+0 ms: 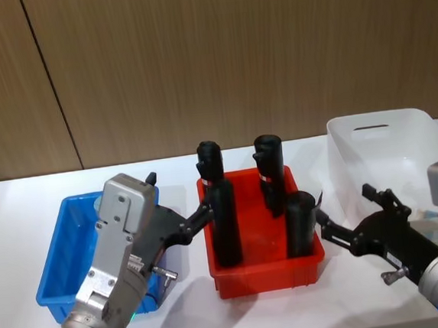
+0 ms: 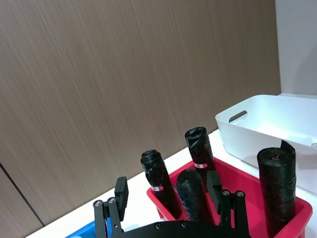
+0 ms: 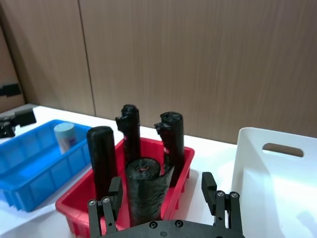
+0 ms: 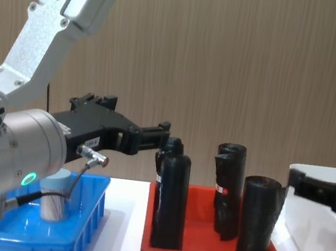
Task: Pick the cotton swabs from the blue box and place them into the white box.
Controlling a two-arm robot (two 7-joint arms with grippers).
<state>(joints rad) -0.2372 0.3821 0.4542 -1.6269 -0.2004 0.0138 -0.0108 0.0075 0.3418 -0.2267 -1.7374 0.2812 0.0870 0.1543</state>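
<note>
Head view: your left tool [image 1: 202, 211] hovers spread open and empty between the blue box [image 1: 58, 258] and red bin [image 1: 265, 271]; your right tool [image 1: 324, 220] is empty at 3 o'clock.

Right wrist view: the cotton swabs [image 3: 65, 137] stand in the blue box; light, rigid, probably slippery, so grip the jar's sides below its lid.

Chest view: the white box [image 4: 321, 229] waits at 3 o'clock.
</note>
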